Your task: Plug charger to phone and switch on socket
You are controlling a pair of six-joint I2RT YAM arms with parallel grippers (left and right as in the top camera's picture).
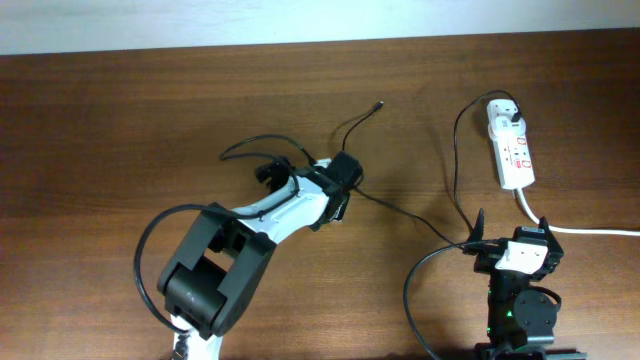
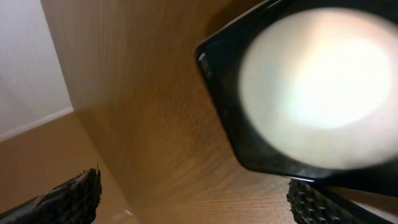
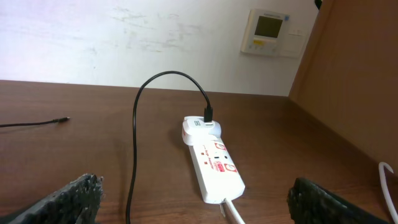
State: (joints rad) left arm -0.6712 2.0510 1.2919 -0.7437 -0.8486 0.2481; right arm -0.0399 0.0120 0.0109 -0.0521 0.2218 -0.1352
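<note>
Shining with glare, the black phone (image 2: 311, 93) sits by the wide left claw (image 2: 193, 186), open table (image 2: 155, 124) beside it. The right claw (image 3: 194, 183) gapes too.

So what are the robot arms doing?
The left gripper is open over the phone, not gripping it. The right gripper is open too, holding nothing, and faces the socket. The charger is plugged into the socket, but its small plug lies loose on the table, not in the phone yet.
</note>
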